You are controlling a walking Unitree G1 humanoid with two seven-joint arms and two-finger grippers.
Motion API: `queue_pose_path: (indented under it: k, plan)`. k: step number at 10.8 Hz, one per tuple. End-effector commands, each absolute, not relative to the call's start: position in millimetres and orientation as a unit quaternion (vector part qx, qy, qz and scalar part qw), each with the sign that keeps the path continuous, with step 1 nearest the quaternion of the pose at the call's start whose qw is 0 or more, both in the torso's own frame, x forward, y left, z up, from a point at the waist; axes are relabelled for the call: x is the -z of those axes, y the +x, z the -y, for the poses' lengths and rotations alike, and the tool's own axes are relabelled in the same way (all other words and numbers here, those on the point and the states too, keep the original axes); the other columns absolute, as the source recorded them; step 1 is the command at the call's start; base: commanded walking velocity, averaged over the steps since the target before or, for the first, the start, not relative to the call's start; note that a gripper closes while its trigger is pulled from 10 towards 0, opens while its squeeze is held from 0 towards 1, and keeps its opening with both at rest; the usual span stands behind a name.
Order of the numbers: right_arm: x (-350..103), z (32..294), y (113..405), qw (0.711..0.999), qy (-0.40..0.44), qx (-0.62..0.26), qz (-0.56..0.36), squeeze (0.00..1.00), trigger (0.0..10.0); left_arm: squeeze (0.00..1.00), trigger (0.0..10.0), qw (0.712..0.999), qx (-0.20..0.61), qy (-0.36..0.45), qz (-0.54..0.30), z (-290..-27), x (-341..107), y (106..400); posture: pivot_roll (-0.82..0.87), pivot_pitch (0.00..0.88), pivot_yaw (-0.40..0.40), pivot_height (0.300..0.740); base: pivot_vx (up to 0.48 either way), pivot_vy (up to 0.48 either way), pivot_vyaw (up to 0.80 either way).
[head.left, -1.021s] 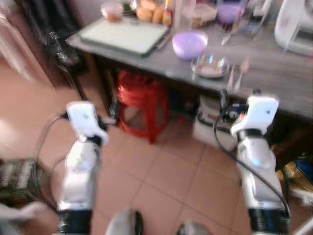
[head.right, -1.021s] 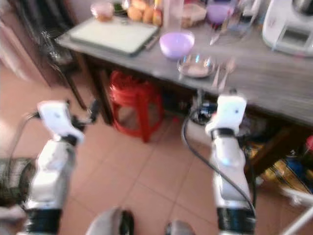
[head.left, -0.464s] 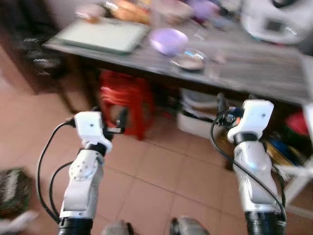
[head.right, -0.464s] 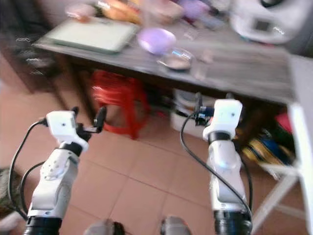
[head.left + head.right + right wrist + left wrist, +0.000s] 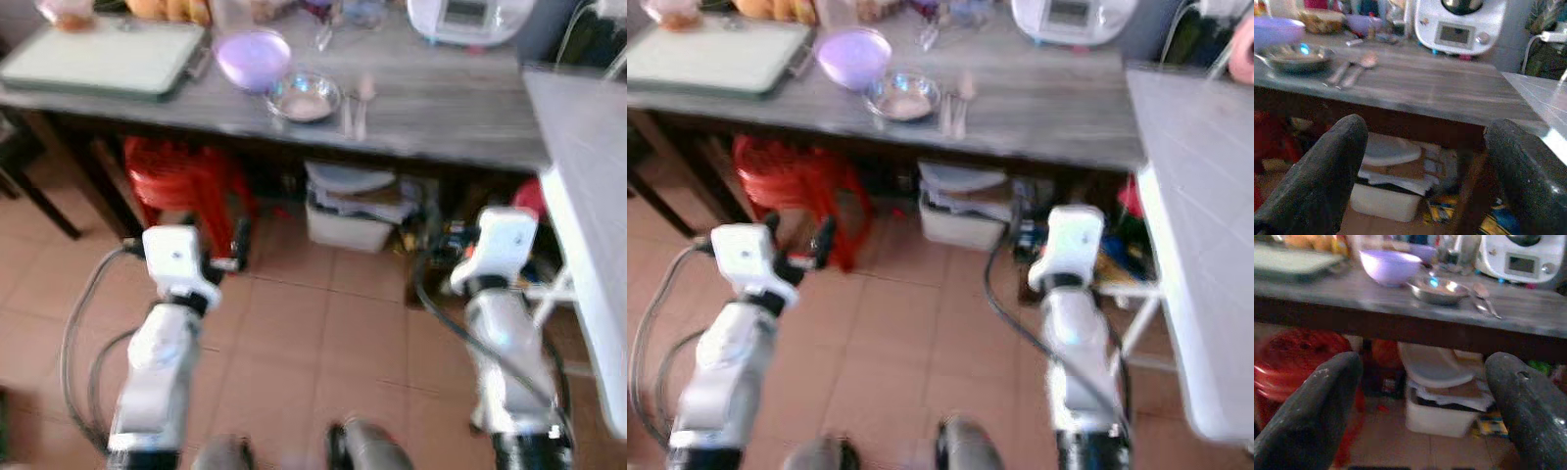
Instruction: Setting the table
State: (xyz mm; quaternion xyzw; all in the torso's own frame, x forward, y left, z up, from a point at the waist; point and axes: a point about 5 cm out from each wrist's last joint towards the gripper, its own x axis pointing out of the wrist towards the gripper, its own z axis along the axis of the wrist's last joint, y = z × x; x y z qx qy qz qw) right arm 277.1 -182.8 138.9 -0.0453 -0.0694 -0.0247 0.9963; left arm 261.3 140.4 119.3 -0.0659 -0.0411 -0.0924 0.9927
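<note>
Spoons [image 5: 354,101] beside steel bowl [image 5: 305,97] on table [image 5: 451,108], well beyond both empty, spread end effectors, left [image 5: 1415,406], right [image 5: 1425,166]

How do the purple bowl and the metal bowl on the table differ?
The purple bowl is opaque lilac plastic and deeper; the metal bowl is shiny, reflective and shallower. The purple bowl sits nearer the cutting board; the metal bowl sits nearer the spoons. Both stand upright, side by side on the grey table.
</note>
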Motion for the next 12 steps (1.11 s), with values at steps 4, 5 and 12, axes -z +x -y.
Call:
queue_pose_path:
  k: [4,5,12]
  plan:
    - [-137.0,176.8,270.6,0.997,-0.046,0.010,0.068,0.00,10.0,0.00,10.0,0.993,0.092,-0.063,0.037,-146.6,-121.6,255.9,-0.02,0.179,-0.010,0.740,0.000,-0.458,0.00]
    - [-141.4,174.9,273.9,0.996,-0.042,0.007,0.078,0.00,10.0,0.00,10.0,0.993,0.093,-0.063,0.037,-147.9,-123.4,256.0,-0.02,0.185,0.002,0.740,0.000,-0.458,0.00]
    - [-148.7,174.1,285.7,0.996,-0.034,0.007,0.084,0.00,10.0,0.00,10.0,0.993,0.097,-0.060,0.037,-147.9,-127.5,258.9,-0.02,0.195,0.010,0.740,0.000,-0.425,-0.22]
